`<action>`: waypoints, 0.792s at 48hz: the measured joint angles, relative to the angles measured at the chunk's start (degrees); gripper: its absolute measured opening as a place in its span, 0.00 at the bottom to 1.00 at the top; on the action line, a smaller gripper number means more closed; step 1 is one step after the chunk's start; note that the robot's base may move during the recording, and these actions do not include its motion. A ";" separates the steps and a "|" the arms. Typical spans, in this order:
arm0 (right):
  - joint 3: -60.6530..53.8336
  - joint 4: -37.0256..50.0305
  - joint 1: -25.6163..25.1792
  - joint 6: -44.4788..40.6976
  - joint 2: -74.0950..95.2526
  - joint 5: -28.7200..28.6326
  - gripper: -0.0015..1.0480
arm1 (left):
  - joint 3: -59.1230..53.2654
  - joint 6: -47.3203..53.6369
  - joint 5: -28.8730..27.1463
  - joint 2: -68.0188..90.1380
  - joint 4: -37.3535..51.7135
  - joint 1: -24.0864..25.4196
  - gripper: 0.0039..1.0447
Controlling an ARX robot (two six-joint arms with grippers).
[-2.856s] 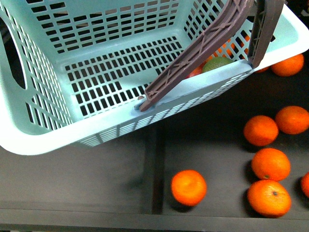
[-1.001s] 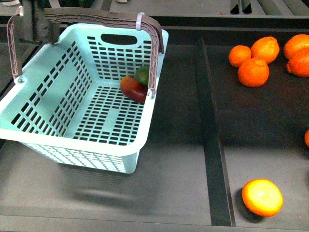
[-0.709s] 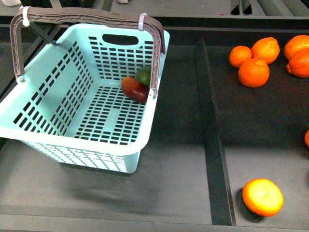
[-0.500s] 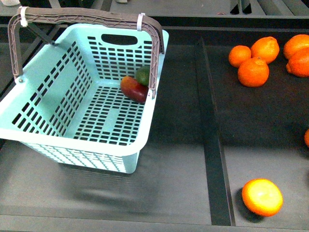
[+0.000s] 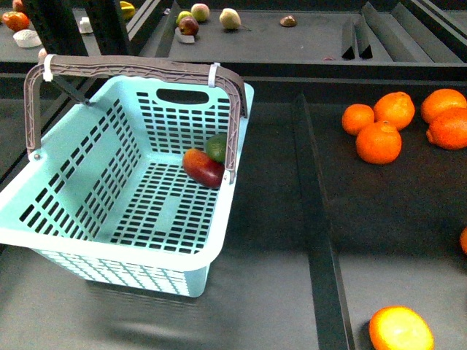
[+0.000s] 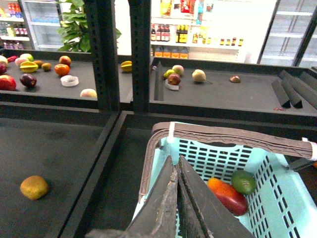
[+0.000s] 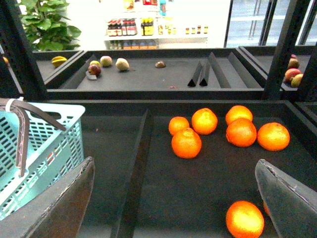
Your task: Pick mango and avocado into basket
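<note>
Left gripper (image 6: 177, 171): its two dark fingers are pressed together with nothing between them. It hangs up above the near end of the basket. It does not show in the front view.

Right gripper (image 7: 173, 198): its two grey fingers are spread wide apart with nothing between them. It hangs over the dark shelf (image 7: 208, 168), well apart from the basket. It does not show in the front view.

Writing: bottles and packs stand on far store shelves (image 6: 198, 34), but they are too small to read. No words can be read on the basket or the fruit.

Basket (image 5: 80, 175): light blue-green plastic with many slots in its walls and floor. It sits on the left part of the dark shelf.

Handles (image 5: 139, 69): brown-grey, standing up together over the basket, tied with white zip ties (image 5: 213, 74).

Mango (image 5: 202, 168): big, smooth and oval, dark red with some orange. It lies on the basket floor, by the right wall.

Avocado (image 5: 216, 148): smaller, smooth and green. It lies in the basket, touching the mango, partly behind a handle.

Oranges (image 5: 378, 141): lie on the right part of the shelf, past a dark divider (image 5: 310, 211).

Other fruit (image 5: 198, 12): lies on the far shelf behind.
</note>
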 joint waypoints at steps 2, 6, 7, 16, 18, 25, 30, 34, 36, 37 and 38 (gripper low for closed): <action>0.00 0.00 0.00 0.00 0.00 0.02 0.92 | -0.83 0.02 0.00 -1.49 -0.70 0.70 0.02; 0.00 0.00 0.00 0.00 0.00 -0.02 0.92 | -2.40 0.02 0.13 -4.79 -2.36 1.25 0.02; 0.00 0.00 0.00 0.00 0.00 -0.02 0.92 | -2.71 0.02 0.17 -5.53 -2.80 1.25 0.02; 0.00 0.00 0.00 0.00 0.00 0.00 0.92 | -6.69 0.09 0.24 -9.40 -2.45 1.27 0.02; 0.00 0.00 0.00 0.00 0.00 0.00 0.92 | -7.34 0.11 0.26 -10.54 -3.45 1.27 0.02; 0.00 0.00 0.00 0.00 0.00 0.00 0.92 | -8.39 0.20 0.28 -17.97 -9.62 1.29 0.02; 0.00 0.00 0.00 0.00 0.00 0.00 0.92 | -8.85 0.22 0.31 -23.85 -14.95 1.29 0.02; 0.00 0.00 0.00 0.00 0.00 0.00 0.92 | -8.85 0.22 0.28 -27.08 -17.75 1.29 0.02; 0.00 0.00 0.00 0.00 0.00 0.00 0.92 | -8.85 0.22 0.28 -28.59 -19.12 1.29 0.02; 0.00 0.00 0.00 0.00 0.00 0.00 0.92 | -8.85 0.22 0.31 -29.31 -19.82 1.29 0.02; 0.00 0.00 0.00 0.00 0.00 0.00 0.92 | -8.85 0.22 0.28 -30.03 -20.50 1.29 0.02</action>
